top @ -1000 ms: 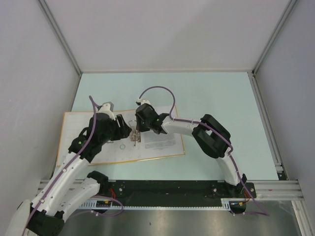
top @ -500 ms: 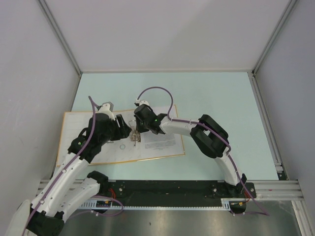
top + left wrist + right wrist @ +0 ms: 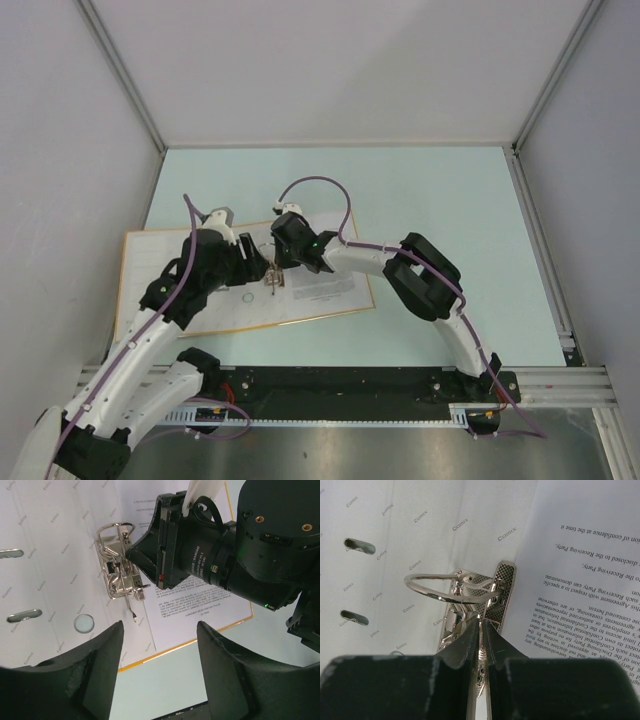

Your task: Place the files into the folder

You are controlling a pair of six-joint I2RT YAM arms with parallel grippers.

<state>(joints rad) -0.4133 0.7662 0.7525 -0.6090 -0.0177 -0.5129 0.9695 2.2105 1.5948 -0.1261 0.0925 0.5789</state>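
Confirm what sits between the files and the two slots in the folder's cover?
The ring mechanism, with the right claw shut on it. Clearest in the right wrist view; the left wrist view agrees.

- The left arm (image 3: pixel 140 330) rises from its base at the near left corner and bends forward and to the right, white links giving way to a black wrist.
- The right arm (image 3: pixel 450 320) rises from the near right, folds at a bulky black elbow (image 3: pixel 425 275) and reaches left.
- The two arms meet tip to tip near the middle, and their grippers are just beside each other.
- The left gripper (image 3: pixel 160 630) points down with its two black fingers (image 3: pixel 100 650) spread well apart and nothing between them.
- The right gripper (image 3: pixel 481 622) points down and towards the left arm, its fingers (image 3: pixel 465 640) drawn almost together with only a narrow slit between the tips.
- A small green light (image 3: pixel 266 606) glows on the right wrist.
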